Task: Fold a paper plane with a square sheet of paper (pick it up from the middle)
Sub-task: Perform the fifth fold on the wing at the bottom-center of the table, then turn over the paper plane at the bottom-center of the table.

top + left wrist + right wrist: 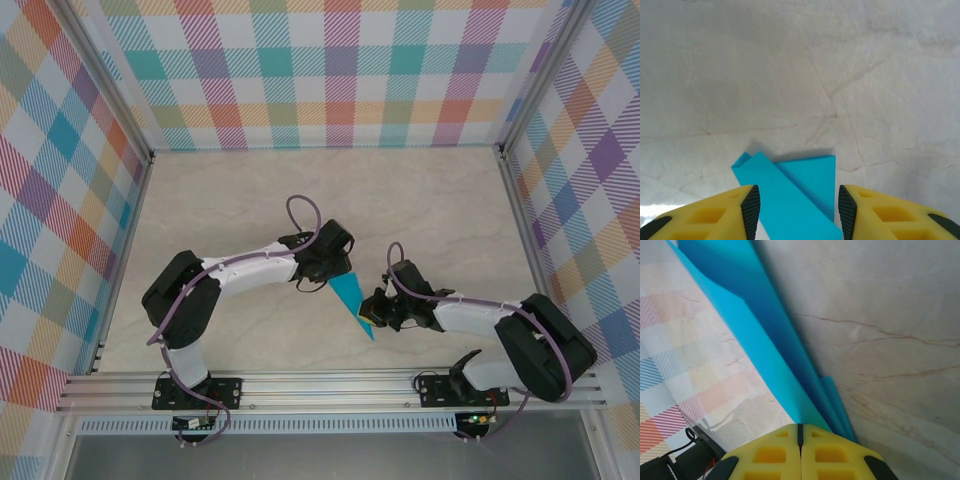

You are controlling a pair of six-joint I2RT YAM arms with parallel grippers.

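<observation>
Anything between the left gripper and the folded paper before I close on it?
Nothing visible. The folded teal paper sits between the left gripper's open fingers, with bare table around it. The right gripper is shut, its tips over the paper near its pointed end.

The paper plane [790,200] is smooth matt paper; the table [250,190] is satin and marble-veined; the rail [330,385] is brushed metal.

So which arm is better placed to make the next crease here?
Probably left: the left gripper stands open astride the folded paper, free to act, while the right gripper is shut over its other end, not holding it.
</observation>
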